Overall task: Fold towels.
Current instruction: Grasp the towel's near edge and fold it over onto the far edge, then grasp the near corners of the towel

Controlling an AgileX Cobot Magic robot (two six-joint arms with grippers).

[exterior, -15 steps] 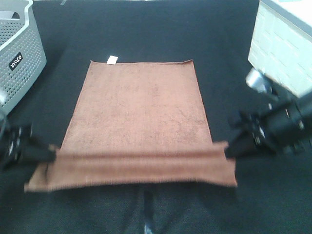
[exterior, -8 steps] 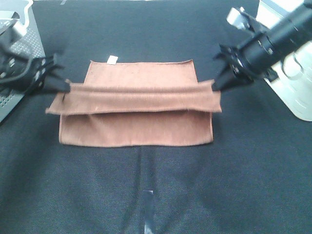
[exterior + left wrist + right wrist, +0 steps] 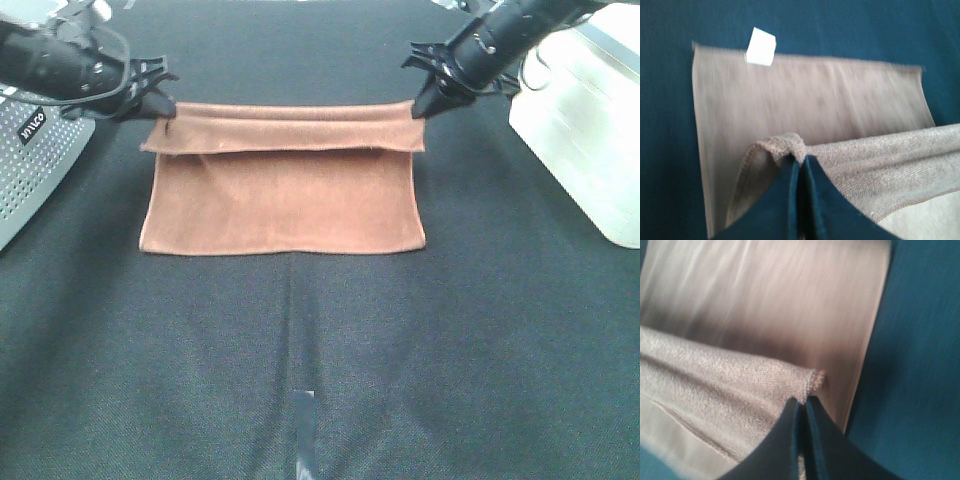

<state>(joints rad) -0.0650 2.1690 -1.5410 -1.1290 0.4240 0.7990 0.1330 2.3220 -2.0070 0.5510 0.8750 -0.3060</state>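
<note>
The brown towel (image 3: 280, 205) lies doubled at the far middle of the black table (image 3: 400, 360). Its near edge is straight and its top hem is held just above the far edge. The table is bare in front; a grey basket (image 3: 30, 170) crowds my left and a white box (image 3: 590, 120) my right. Both my arms stretch forward. My left gripper (image 3: 165, 108) pinches the hem's left corner and my right gripper (image 3: 418, 110) the right corner, jaws tight on the towel. A white tag (image 3: 760, 46) shows beyond my left grip.

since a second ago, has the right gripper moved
Yes. The right gripper went toward the far side, from nearer the camera than the white box to beside it, carrying the towel corner along.
</note>
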